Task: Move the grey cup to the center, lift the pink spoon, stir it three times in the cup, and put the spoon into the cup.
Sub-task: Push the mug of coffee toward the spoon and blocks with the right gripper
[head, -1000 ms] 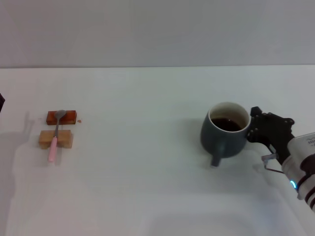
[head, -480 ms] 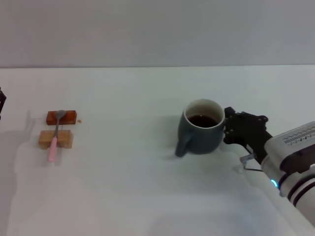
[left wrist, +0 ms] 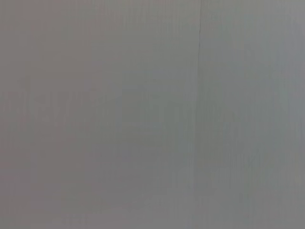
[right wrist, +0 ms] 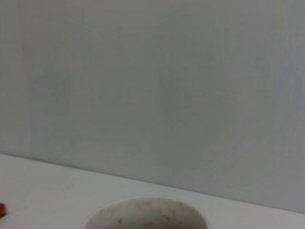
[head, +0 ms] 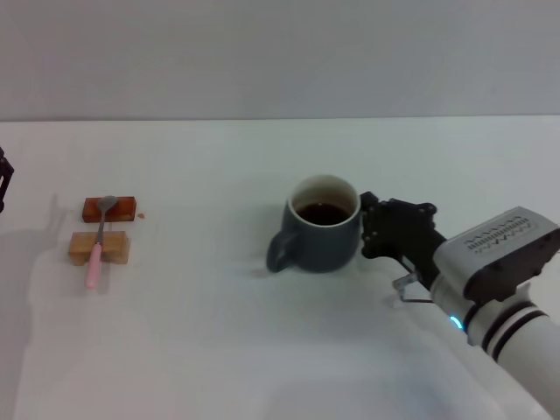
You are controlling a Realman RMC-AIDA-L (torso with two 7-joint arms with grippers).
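Observation:
The grey cup (head: pixel 322 238) stands upright near the middle of the white table (head: pixel 219 350), with dark liquid inside and its handle pointing left. My right gripper (head: pixel 366 229) is against the cup's right side but does not hold it. The cup's pale rim also shows in the right wrist view (right wrist: pixel 143 212). The pink spoon (head: pixel 96 249) lies far left across two small blocks, its metal bowl on the far block. My left gripper (head: pixel 3 179) is just visible at the left edge of the head view, well away from the spoon.
A reddish-brown block (head: pixel 122 208) and a tan block (head: pixel 115 248) support the spoon at the far left. A grey wall rises behind the table's far edge. The left wrist view shows only plain grey.
My right gripper has pushed the cup leftward from the right side to near the middle. The cup's handle has swung from the front to the left. The spoon has not moved.

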